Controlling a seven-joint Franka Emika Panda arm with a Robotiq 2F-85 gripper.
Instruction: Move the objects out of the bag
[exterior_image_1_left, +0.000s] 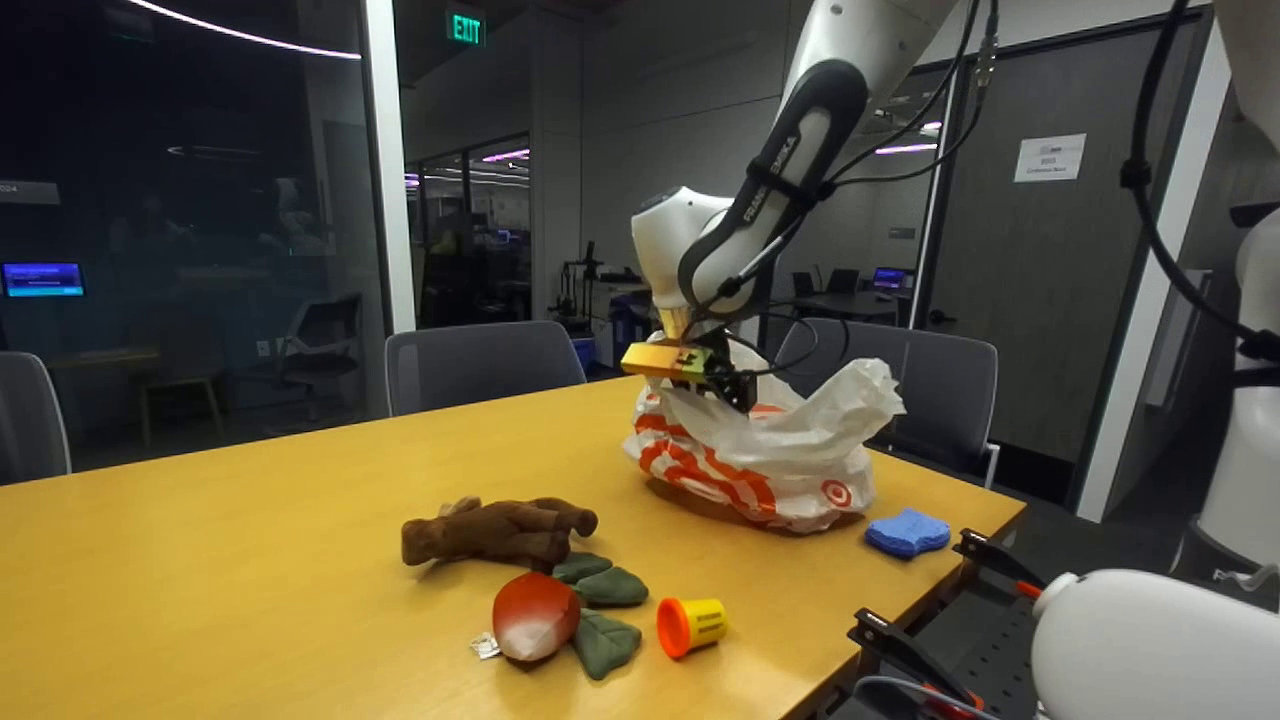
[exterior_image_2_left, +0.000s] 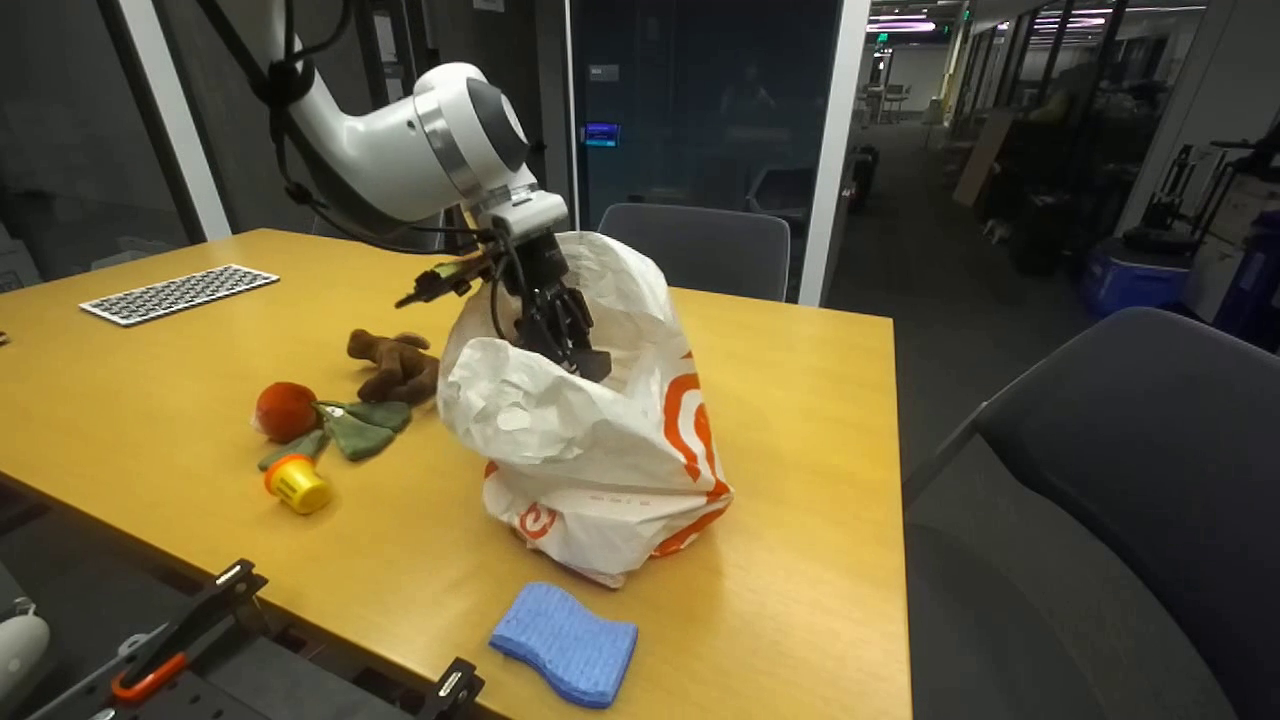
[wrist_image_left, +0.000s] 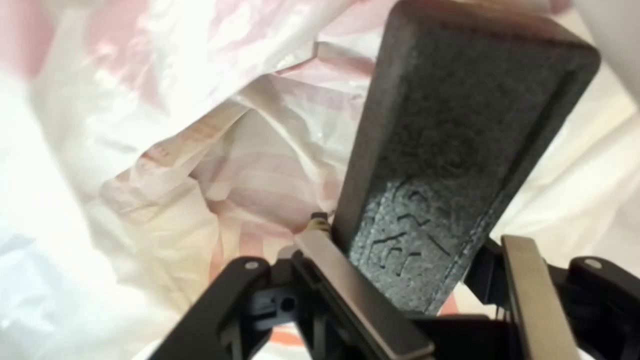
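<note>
To the left of the crinkled white shopping bag (exterior_image_1_left: 770, 465), in an exterior view, we see the brown plush animal (exterior_image_1_left: 490, 532) lying on the tabletop (exterior_image_1_left: 250, 560). Also left of the bag is the green-leaved, red-and-white plush radish (exterior_image_1_left: 537, 615). Next, in front of the bag, we find the yellow tub (exterior_image_1_left: 708, 622) tipped on its side. In the bag's mouth, the gripper (wrist_image_left: 416, 245) pinches a dark grey block (wrist_image_left: 450, 135) — the wrist view shows us crumpled plastic around it. Just right of the bag lies the blue sponge (exterior_image_1_left: 908, 533).
</note>
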